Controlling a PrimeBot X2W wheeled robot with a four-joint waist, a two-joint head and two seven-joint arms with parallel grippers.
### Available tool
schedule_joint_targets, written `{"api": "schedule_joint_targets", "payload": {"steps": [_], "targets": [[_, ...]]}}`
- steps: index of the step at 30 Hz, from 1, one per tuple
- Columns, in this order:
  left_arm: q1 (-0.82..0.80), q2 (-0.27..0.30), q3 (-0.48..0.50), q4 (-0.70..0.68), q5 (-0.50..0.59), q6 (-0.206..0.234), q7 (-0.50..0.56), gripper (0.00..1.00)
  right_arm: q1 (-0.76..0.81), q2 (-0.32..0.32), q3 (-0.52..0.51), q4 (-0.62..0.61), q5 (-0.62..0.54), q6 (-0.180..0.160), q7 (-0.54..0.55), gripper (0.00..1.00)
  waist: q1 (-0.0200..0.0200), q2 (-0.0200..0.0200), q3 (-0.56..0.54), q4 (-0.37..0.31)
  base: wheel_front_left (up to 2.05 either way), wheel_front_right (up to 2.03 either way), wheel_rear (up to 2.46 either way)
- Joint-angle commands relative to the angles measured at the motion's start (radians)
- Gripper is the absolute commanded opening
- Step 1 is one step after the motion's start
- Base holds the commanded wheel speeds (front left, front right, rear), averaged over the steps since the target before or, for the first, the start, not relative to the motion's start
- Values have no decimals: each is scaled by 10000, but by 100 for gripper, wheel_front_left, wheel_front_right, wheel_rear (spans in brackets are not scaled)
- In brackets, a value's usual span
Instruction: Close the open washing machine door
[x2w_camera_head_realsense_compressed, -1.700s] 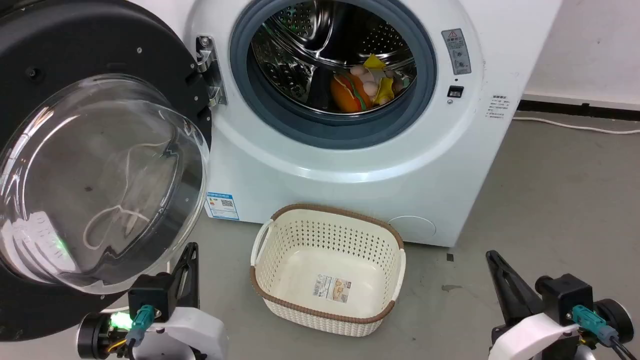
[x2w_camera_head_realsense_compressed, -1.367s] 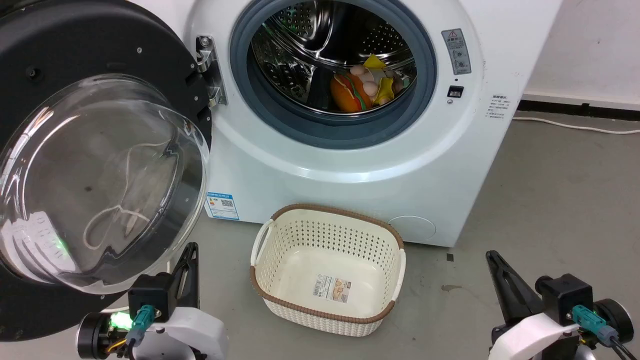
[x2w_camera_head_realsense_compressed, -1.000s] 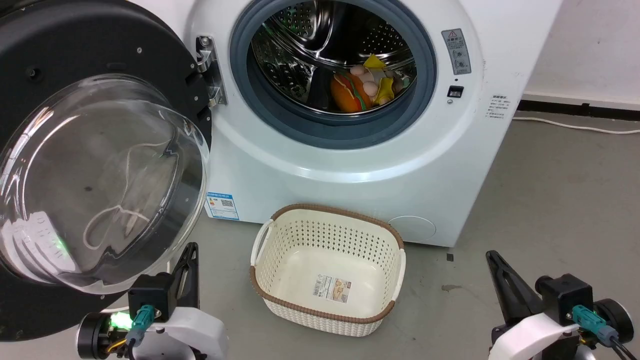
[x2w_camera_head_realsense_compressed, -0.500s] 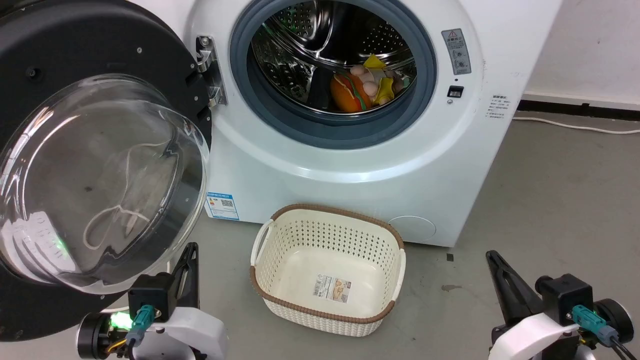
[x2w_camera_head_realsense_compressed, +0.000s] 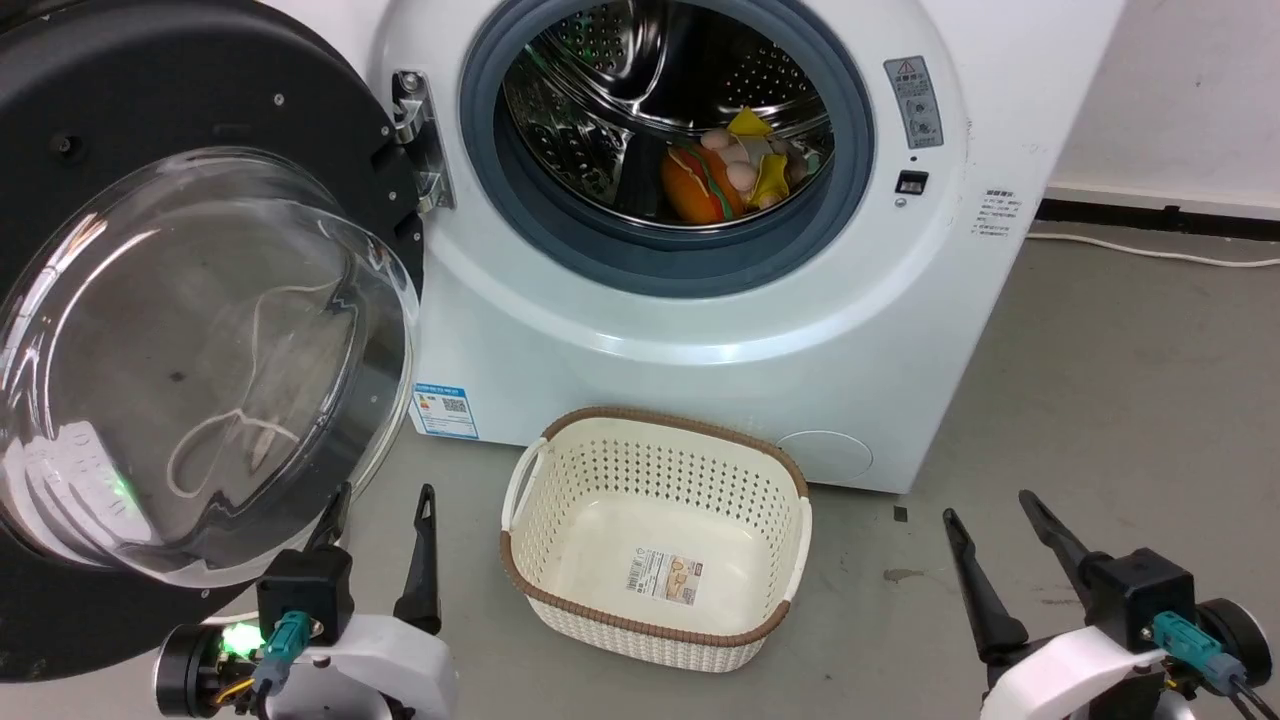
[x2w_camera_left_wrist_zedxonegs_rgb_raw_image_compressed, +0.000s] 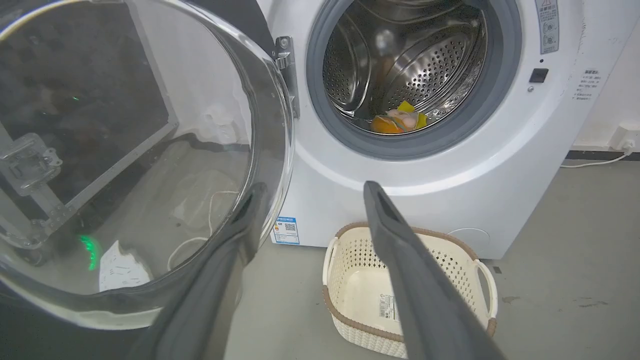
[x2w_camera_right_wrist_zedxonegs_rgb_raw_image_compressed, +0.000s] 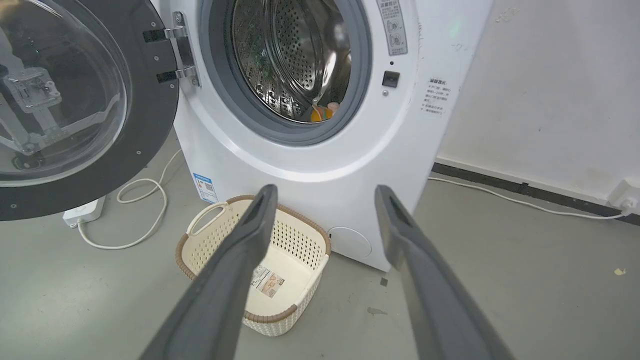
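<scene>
left gripper (x2w_camera_head_realsense_compressed: 384, 492) fingers apart, empty, at 7 o'clock in head view. right gripper (x2w_camera_head_realsense_compressed: 987, 505) likewise at 5. washing machine door (x2w_camera_head_realsense_compressed: 190, 340) hangs wide open at 9 o'clock, near left gripper, untouched.

Wht basket (x2w_camera_head_realsense_compressed: 660, 470) on floor (x2w_camera_head_realsense_compressed: 1100, 400) nr washer (x2w_camera_head_realsense_compressed: 700, 380); toys (x2w_camera_head_realsense_compressed: 735, 165) in drum (x2w_camera_head_realsense_compressed: 600, 90)
</scene>
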Motion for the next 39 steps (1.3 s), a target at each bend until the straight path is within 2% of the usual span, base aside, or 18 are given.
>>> {"api": "schedule_joint_targets", "payload": {"steps": [1,15,30,39], "targets": [[-4,14,-9,-48,-3,-9,-119,100,5,2,-55,-10,112,1,-108,100,0,0,4,7,0,0,0],[0,59,-72,-107,-6,-46,-412,100,71,6,-156,-81,268,1,-401,100,0,0,-15,342,0,0,0],[100,140,-142,-207,5,-29,-725,100,181,10,-119,-101,453,2,-714,100,0,0,-195,1408,0,0,0],[274,183,-22,-476,-31,131,-914,100,11,13,248,-22,471,3,-902,100,0,0,-88,1880,0,0,0]]}}
